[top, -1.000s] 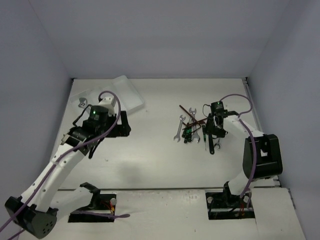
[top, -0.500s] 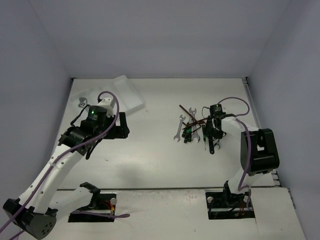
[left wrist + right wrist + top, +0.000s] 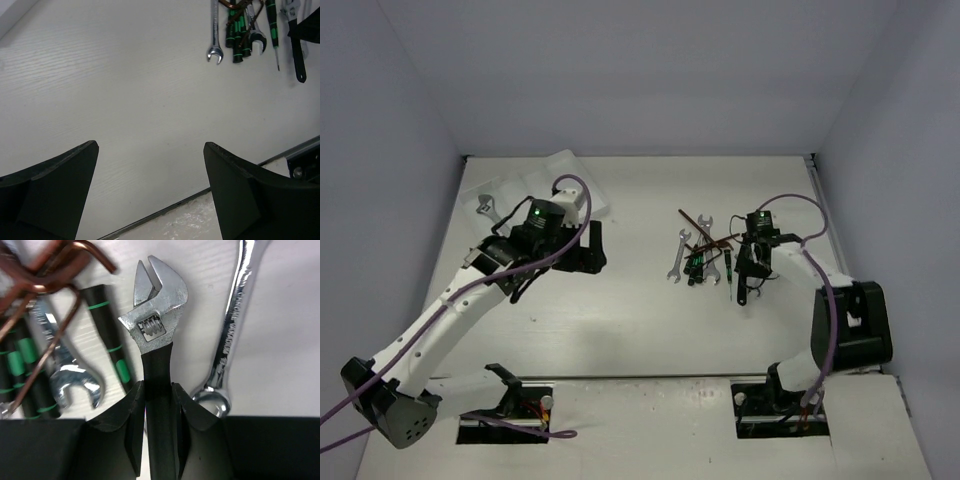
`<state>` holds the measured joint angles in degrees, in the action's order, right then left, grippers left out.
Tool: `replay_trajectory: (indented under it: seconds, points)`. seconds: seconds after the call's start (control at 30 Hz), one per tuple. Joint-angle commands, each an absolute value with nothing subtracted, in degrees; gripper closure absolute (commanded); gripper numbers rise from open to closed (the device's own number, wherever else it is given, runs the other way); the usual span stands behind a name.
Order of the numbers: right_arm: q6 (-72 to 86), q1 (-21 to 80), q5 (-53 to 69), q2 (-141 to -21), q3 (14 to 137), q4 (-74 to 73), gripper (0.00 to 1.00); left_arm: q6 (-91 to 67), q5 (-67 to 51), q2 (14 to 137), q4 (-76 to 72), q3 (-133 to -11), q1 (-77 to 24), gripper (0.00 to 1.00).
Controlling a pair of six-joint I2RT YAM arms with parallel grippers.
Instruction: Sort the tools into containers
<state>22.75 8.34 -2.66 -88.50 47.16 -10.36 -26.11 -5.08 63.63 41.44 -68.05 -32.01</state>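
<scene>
My right gripper (image 3: 750,268) (image 3: 159,396) is shut on the handle of the black-handled adjustable wrench (image 3: 158,310) (image 3: 743,293), low over the table. Its silver head points away from me. Beside it lies the pile of tools (image 3: 698,255): brown hex keys (image 3: 47,270), black screwdrivers with green marks (image 3: 111,340), a silver open-end wrench (image 3: 75,382) and a long silver wrench (image 3: 232,322). My left gripper (image 3: 582,258) (image 3: 150,145) is open and empty over bare table. The white tray (image 3: 582,185) sits at the back left, partly hidden by my left arm, with a small silver wrench (image 3: 485,207) in it.
In the left wrist view the tool pile (image 3: 240,27) and the black wrench handle (image 3: 298,55) show at the top right. The table's front seam (image 3: 235,175) runs under the left fingers. Grey walls close the table on three sides.
My left arm has swung right, away from the tray and toward the table's middle. My right gripper has closed on the black-handled wrench.
</scene>
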Motion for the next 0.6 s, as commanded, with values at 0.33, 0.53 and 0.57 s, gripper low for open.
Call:
replay_trajectory:
  seconds: [0.33, 0.53, 0.57]
  points:
    - [23.41, 10.18, 2.14, -67.44, 49.75, -10.99, 1.0, -36.25, -12.61, 74.64, 22.79, -72.55, -40.83, 0.16]
    - [30.1, 14.06, 2.26, -64.43, 52.47, -10.9, 1.0, -40.41, -13.29, 78.15, 13.24, -72.54, -45.86, 0.16]
    - [31.0, 14.6, 2.05, -64.42, 52.98, -10.88, 1.0, -40.98, -13.39, 79.19, 11.06, -72.14, -47.09, 0.16]
